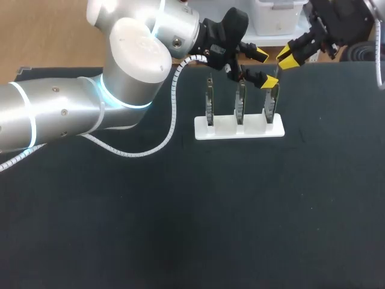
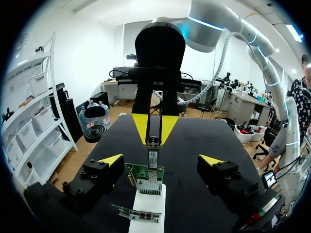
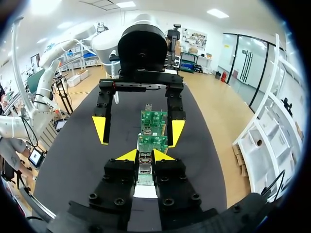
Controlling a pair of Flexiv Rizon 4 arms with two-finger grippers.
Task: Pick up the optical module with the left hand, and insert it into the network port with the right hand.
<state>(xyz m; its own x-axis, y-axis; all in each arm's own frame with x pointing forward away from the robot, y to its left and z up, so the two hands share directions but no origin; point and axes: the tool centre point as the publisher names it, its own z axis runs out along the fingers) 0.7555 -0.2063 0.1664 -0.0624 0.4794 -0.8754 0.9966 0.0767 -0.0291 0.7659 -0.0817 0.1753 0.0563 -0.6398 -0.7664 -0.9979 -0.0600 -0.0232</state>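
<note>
The optical module [image 2: 153, 156] is a slim metal stick held upright by my right gripper [image 2: 154, 130], which is shut on it. Its lower end meets the metal port on a green circuit board [image 2: 146, 177]; how deep it sits I cannot tell. In the right wrist view the module [image 3: 144, 164] shows between my right gripper's [image 3: 145, 156] closed yellow tips. My left gripper [image 2: 160, 162] is open, with its fingers on either side of the board and module without touching them. In the head view both grippers, left [image 1: 264, 68] and right [image 1: 284, 61], hover over the right-hand board [image 1: 271, 102].
A white stand [image 1: 239, 127] holds three upright green boards in a row; the others are at the middle [image 1: 240, 101] and left [image 1: 209, 101]. My left arm's white cable [image 1: 171, 123] loops down beside the stand. Black tabletop [image 1: 240, 211] spreads in front.
</note>
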